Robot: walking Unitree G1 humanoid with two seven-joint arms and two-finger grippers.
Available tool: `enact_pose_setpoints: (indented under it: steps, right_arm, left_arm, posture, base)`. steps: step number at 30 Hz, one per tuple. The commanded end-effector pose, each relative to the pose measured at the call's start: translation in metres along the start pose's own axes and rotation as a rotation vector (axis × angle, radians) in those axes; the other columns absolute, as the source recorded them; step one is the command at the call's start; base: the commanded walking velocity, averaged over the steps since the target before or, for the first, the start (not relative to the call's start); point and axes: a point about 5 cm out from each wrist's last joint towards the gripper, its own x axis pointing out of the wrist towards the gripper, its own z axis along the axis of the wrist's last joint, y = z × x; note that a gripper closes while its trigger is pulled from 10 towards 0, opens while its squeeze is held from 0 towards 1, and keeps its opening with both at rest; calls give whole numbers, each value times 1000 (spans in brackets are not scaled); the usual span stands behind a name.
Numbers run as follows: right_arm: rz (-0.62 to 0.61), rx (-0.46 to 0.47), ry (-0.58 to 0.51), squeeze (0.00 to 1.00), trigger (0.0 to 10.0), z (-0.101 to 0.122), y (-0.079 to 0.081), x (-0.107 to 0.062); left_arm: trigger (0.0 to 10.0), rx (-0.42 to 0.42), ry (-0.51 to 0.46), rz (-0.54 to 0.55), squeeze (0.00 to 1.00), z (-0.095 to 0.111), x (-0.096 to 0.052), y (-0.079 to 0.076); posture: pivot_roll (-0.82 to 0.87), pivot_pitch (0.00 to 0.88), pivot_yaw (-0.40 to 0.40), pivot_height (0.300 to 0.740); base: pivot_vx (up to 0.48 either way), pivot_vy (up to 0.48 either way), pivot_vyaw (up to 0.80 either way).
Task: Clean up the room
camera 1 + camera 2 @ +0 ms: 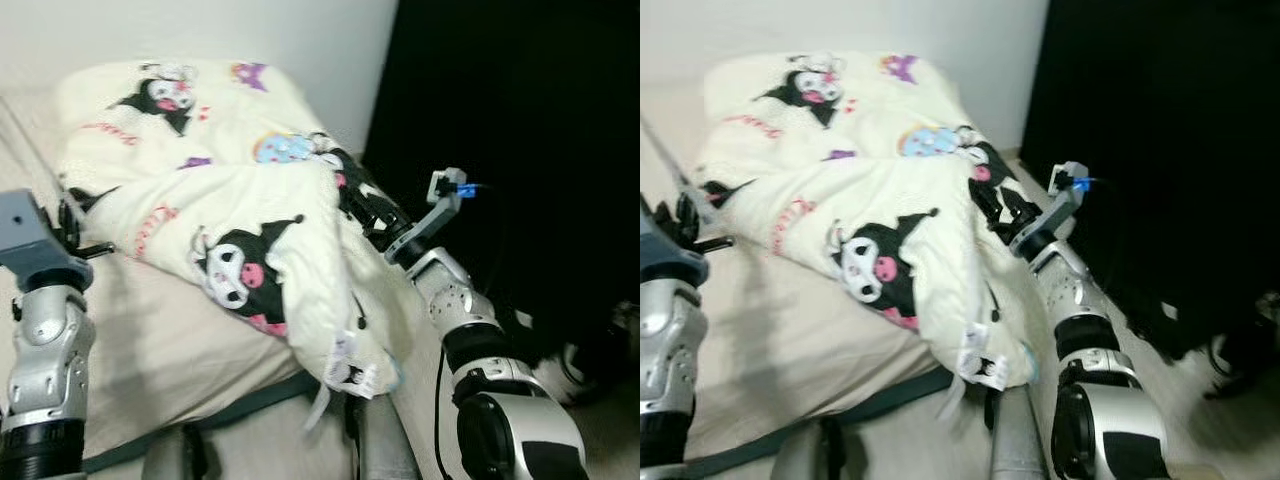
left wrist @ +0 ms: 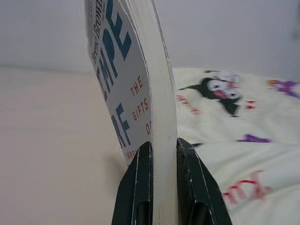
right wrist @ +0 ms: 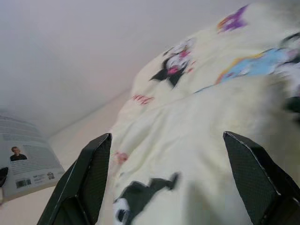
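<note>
A beige-sheeted bed (image 1: 170, 350) beside a white wall carries a rumpled cream cartoon-print blanket (image 1: 250, 200). The right gripper (image 3: 168, 187), jaws spread wide, reaches over it, probably next to grasp and straighten it. The left gripper (image 2: 159, 154) pinches a white-and-blue paperback book (image 2: 136, 84)

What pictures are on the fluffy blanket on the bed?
Black-and-pink cartoon characters on the cream fleece blanket, plus purple and blue ones; clearest in the left eye view.

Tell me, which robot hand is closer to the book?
The left. The left gripper is shut on the book, pinching its lower edge over the bed's left side. The right gripper is open at the cartoon blanket, with the book off beyond it.
</note>
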Motion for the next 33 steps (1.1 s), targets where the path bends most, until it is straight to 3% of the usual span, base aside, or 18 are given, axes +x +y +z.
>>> enact_pose_setpoints:
  steps: [1, 11, 23, 27, 33]
  right_arm:
    - [2, 3, -16, 0, 10000, 2, -3, -1]
    - [-142, -49, -13, 0, 10000, 4, -17, -6]
    - [-269, -211, -14, 0, 10000, 14, -33, -19]
    - [-353, -210, -5, 0, 10000, 11, -44, -29]
    - [-355, -201, 39, 0, 10000, -1, -47, -37]
  left_arm:
    - [10000, 25, -26, -18, 0, 9, -1, -1]
    - [10000, 27, 43, -37, 0, -2, -9, -12]
    - [10000, 23, 112, -64, 0, -12, -13, -26]
    - [10000, 27, 123, -71, 0, -14, -13, -28]
    - [10000, 29, 134, -76, 0, -16, -13, -30]
  posture:
    - [-95, 205, -96, 505]
    - [-97, 211, -93, 505]
    - [-115, 199, -87, 505]
    - [-123, 197, -81, 505]
    - [-128, 194, -78, 505]
  base:
    - [0, 0, 712]
    - [0, 0, 724]
    - [0, 0, 740]
    - [0, 0, 0]
    - [0, 0, 0]
